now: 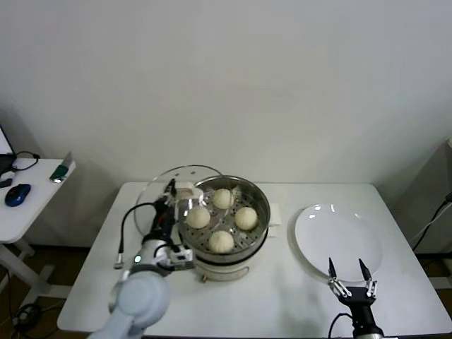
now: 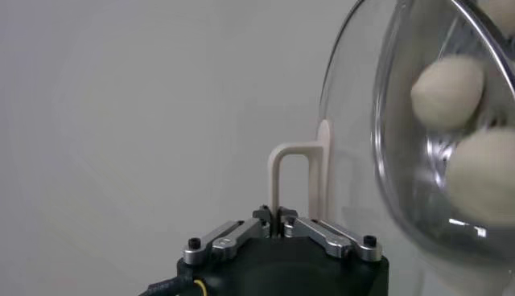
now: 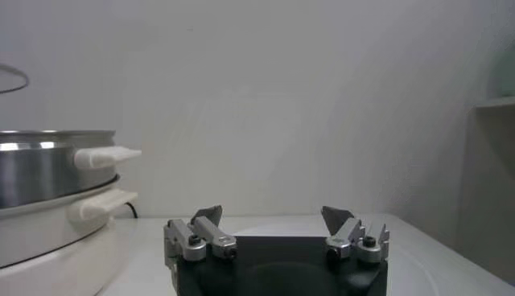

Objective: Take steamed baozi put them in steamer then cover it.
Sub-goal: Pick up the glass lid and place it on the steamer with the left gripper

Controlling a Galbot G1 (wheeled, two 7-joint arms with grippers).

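The left pincer [image 1: 171,189] is clamped on the cover [image 1: 164,189] by its handle, roughly level above the left side of the steamer [image 1: 244,244], which holds four baozi [image 1: 222,241]. Lowering rightward looks next. The right pincer [image 1: 350,273] gapes idle, near-right.

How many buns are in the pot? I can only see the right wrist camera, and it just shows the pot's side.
Observer: Four baozi sit on the perforated tray inside the steamer.
Child: Is the lid on yet?
Observer: No. The glass cover is held roughly level above the steamer's left side, not on the opening.
Child: Who's holding it?
Observer: The left end effector is shut on the cover's cream-white handle.
Child: Where's my camera's arm?
Observer: The right end effector is open, at the near edge of the white plate, holding nothing.
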